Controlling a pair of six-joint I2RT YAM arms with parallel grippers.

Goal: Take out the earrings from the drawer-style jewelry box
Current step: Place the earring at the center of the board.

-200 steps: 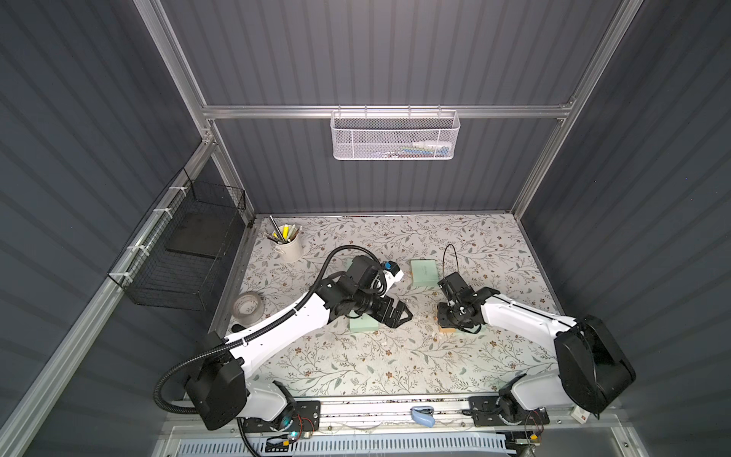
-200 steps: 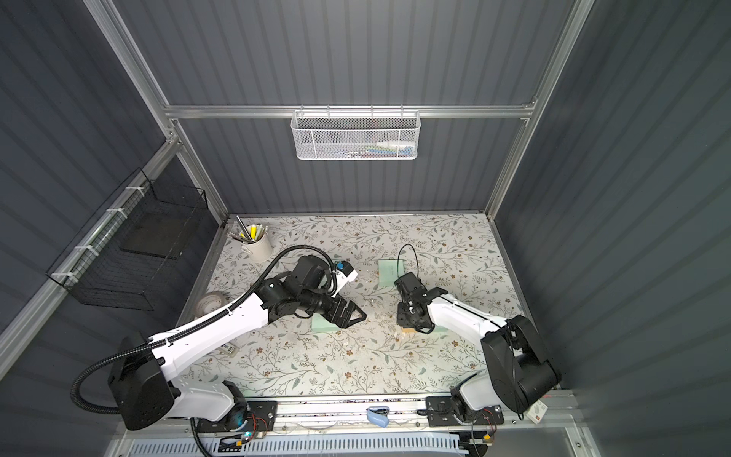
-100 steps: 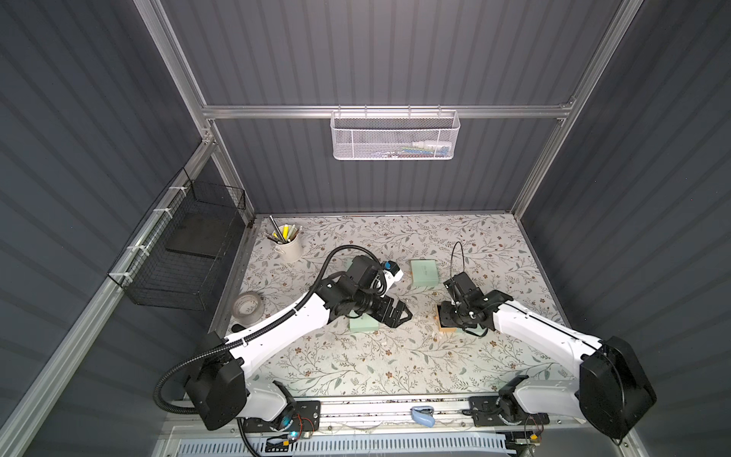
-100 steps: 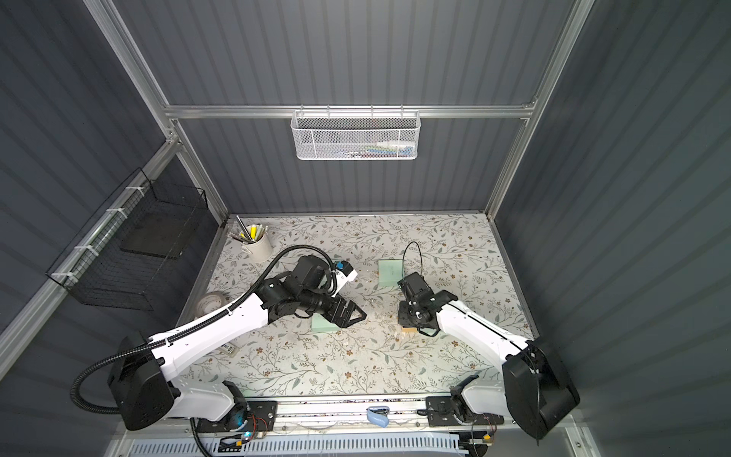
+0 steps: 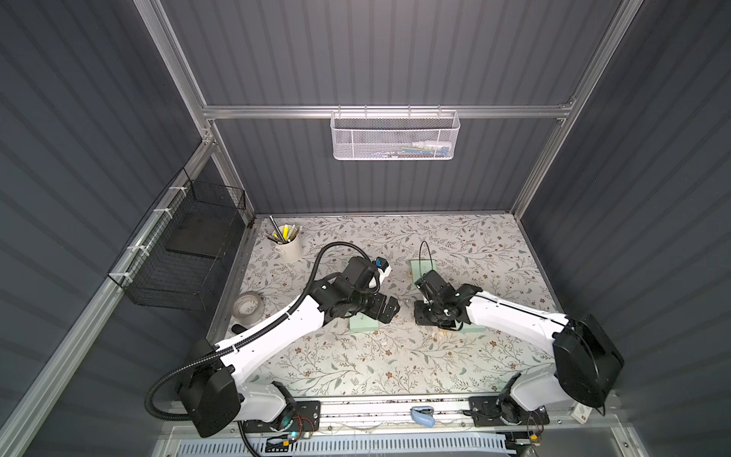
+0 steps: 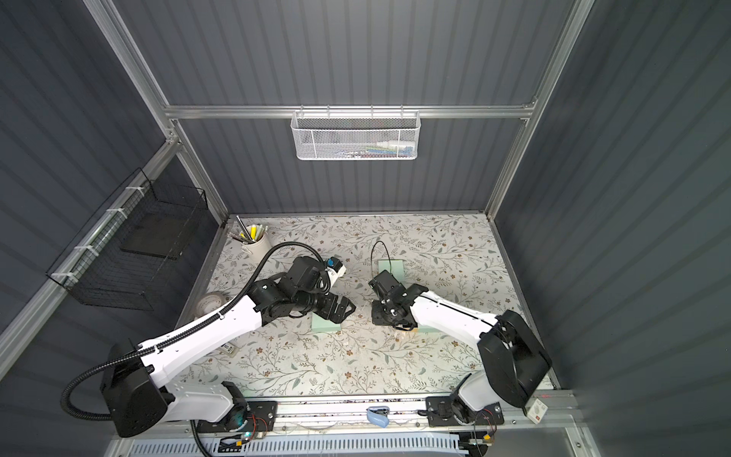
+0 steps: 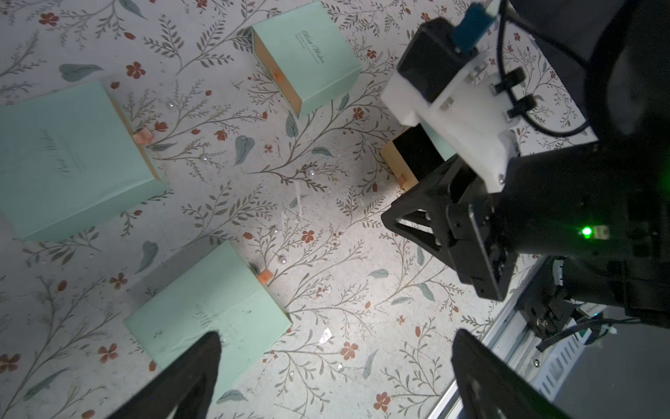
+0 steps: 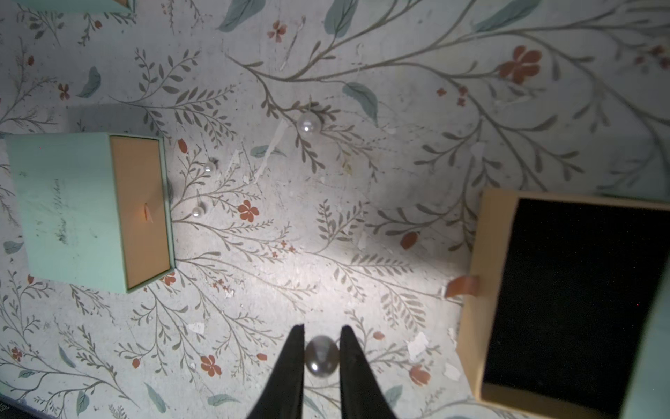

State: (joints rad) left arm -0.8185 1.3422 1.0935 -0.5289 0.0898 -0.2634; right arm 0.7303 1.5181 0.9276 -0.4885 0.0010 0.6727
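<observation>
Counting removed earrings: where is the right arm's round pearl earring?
Right wrist view: the round pearl earring is pinched between the right gripper's black fingers, beside the open tan black-lined drawer.

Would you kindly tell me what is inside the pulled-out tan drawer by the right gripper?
Only black lining shows in the tan cardboard drawer, no earring. Its far end is hidden under the mint-green sleeve. The right gripper holds a round pearl earring outside it.

Both top views look steeply down from overhead at the whole table (image 5: 356, 368). Your wrist cameras face it at close range; both frame the open drawer (image 7: 413, 152).
</observation>
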